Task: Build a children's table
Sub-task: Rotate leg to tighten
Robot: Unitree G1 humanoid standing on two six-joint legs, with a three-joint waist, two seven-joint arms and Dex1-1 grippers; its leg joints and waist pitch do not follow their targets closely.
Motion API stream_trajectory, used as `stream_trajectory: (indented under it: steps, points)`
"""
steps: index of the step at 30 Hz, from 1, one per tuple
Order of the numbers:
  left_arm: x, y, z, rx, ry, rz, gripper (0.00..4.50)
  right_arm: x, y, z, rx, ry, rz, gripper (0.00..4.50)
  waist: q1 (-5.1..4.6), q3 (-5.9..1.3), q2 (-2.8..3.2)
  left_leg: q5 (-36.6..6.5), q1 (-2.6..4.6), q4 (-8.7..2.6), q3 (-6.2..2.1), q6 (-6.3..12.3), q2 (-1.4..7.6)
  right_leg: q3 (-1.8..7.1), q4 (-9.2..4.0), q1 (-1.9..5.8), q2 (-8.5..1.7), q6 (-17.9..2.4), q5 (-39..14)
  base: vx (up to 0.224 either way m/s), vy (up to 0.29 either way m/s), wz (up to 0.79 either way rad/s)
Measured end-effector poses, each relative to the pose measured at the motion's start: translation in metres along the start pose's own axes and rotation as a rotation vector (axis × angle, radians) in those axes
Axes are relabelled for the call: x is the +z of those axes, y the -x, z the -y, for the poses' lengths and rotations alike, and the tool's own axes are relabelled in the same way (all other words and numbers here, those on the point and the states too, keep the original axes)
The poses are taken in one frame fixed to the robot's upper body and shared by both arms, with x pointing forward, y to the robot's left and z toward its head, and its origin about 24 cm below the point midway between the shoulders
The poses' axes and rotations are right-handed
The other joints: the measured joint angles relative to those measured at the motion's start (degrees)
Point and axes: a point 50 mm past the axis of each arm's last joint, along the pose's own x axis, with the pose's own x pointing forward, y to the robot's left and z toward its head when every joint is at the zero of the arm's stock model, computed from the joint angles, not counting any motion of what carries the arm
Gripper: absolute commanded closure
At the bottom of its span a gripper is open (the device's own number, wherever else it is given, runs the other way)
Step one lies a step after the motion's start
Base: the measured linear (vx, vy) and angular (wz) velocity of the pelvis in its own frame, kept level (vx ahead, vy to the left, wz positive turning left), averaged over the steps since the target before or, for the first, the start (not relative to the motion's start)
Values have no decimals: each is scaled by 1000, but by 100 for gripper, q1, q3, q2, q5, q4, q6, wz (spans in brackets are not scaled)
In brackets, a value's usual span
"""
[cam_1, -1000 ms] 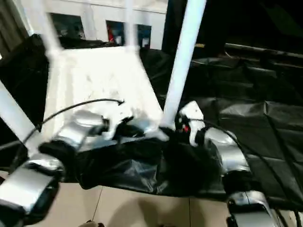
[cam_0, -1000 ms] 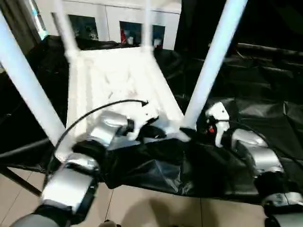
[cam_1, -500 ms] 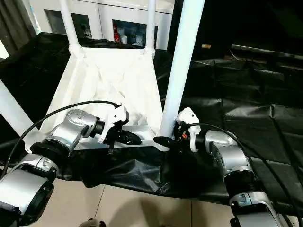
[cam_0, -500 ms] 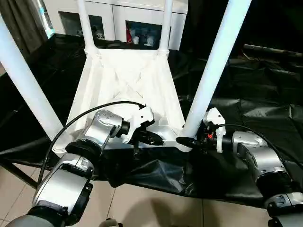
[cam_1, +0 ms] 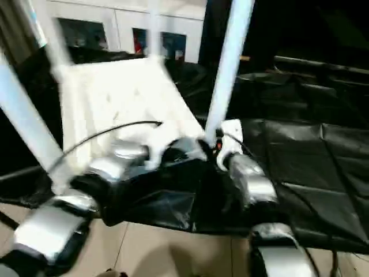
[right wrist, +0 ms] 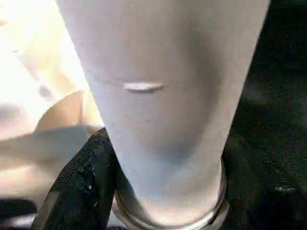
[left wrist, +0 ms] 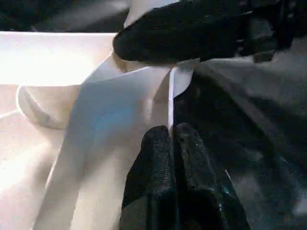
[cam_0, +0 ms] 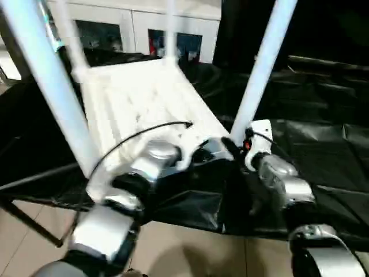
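The children's table lies upside down, its white ribbed tabletop (cam_0: 138, 98) on black cloth and its legs pointing up. My left gripper (left wrist: 171, 132) is shut on the tabletop's thin near rim (left wrist: 120, 100). My right gripper (cam_0: 233, 147) is closed on the base of the near right leg (cam_0: 262, 69), just above its socket. One black finger (right wrist: 81, 187) lies against that leg (right wrist: 163, 96). The near left leg (cam_0: 55, 86) rises on the left. The two far legs are blurred.
Black cloth (cam_0: 323, 150) covers the work surface to the right and behind. A white glass-door cabinet (cam_0: 144, 29) stands at the back. Tiled floor (cam_0: 190, 254) lies below the near edge, and a black frame bar (cam_0: 29, 222) crosses at lower left.
The table and arms have shifted and blurred as they moved. Both grippers stay at the table's near edge, the right one still at the near right leg's base.
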Motion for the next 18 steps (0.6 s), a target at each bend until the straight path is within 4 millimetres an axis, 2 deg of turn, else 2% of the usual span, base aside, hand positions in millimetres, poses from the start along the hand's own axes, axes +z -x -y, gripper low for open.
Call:
stream_trajectory:
  steps: [3,4,7,9,18]
  points:
    - [1,-2,1,14,-7,-1,450,0,-3,-3,-32,3,13,184,-11,-1,1,0,-3,-7,-4,0,1,-6,0,-1,1,2,1,0,0,0]
    - [1,-2,1,14,-8,0,450,0,-3,-3,-31,9,18,128,-12,-2,2,0,-3,-7,-4,0,1,-6,0,-1,1,2,2,0,0,0]
    - [1,-2,1,9,-10,1,450,-1,-2,-4,-10,36,30,114,-19,-2,1,0,-6,-7,-4,0,1,-5,0,-1,1,3,2,0,0,0]
    - [1,-1,0,5,-12,0,450,0,-2,-3,15,65,24,78,-21,-1,1,0,-8,-7,-4,0,1,-5,0,-3,1,3,2,0,0,0]
    - [-6,21,-10,-152,-41,-17,450,-1,25,16,353,249,-32,78,-23,2,-5,0,-16,-23,-7,0,9,-19,4,-10,4,-16,18,0,0,0]
